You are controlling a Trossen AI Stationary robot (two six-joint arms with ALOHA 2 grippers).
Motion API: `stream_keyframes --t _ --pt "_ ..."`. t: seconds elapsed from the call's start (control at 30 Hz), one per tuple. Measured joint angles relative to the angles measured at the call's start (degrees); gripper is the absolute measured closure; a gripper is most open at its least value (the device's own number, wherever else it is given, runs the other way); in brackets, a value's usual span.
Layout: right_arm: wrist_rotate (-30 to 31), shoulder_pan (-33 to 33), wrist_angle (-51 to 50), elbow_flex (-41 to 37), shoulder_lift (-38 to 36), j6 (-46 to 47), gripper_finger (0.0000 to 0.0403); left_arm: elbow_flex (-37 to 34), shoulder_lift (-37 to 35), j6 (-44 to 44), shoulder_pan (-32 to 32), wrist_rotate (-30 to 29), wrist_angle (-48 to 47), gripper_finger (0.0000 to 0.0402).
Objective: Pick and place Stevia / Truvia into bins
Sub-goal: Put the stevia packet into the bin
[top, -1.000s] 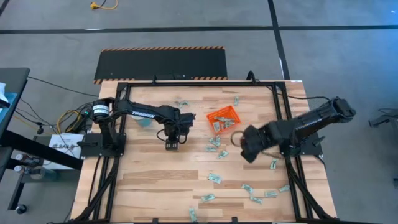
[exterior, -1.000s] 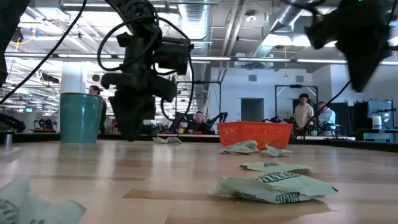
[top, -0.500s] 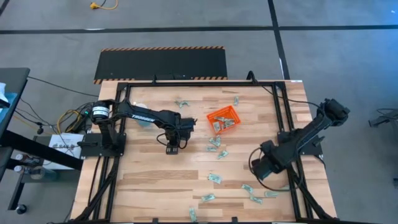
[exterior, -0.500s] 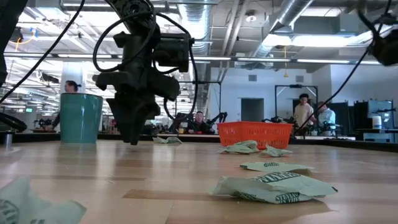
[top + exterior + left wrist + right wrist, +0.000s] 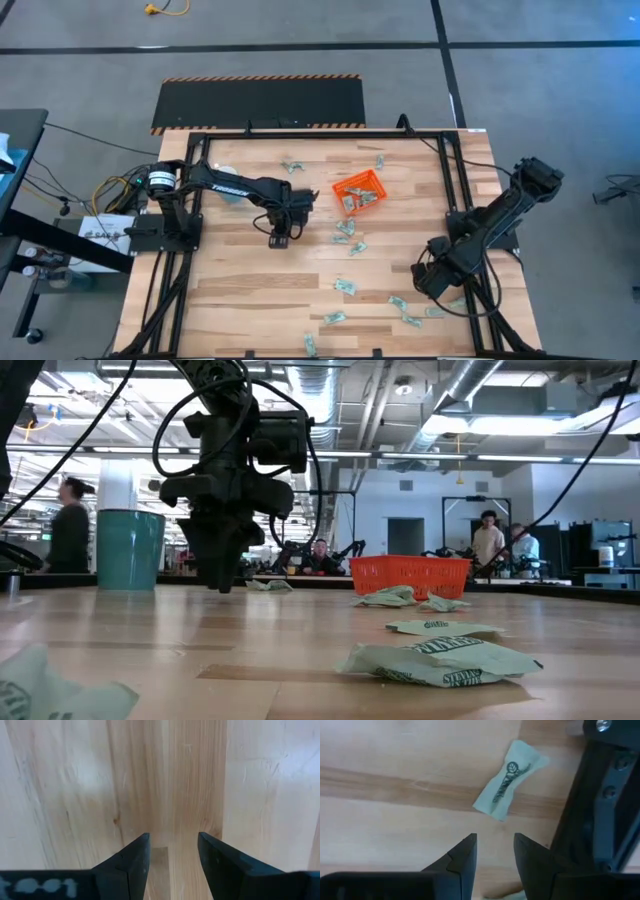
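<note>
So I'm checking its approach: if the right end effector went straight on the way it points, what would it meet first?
Probably bare table: the right end effector, jaws open and empty, points down beside a sweetener packet, which lies just ahead.

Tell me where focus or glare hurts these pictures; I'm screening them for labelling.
Low view: the nearest packet is blurred, and ceiling lights glare. Right wrist view: packet print is soft. Left wrist view: bare table looks washed out.

pale green packets (image 5: 345, 287) lie scattered around the orange tray (image 5: 359, 192).
</note>
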Motion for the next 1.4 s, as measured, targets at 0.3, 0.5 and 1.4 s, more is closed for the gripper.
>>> stream_keyframes --t 0.3,0.5,1.4 --pt "0.5 0.2 3.6 -4.7 0.0 1.9 0.0281 0.0 0.0 -0.6 0.0 0.0 0.3 0.0247" --pt "1.7 0.2 6.0 -6.7 -0.2 1.6 0.0281 0.0 0.0 -1.4 0.0 0.0 0.3 0.0247" --pt "22.9 2.2 1.0 -1.2 0.1 -6.3 0.0399 0.0 0.0 -2.9 0.0 0.0 3.2 0.0247"
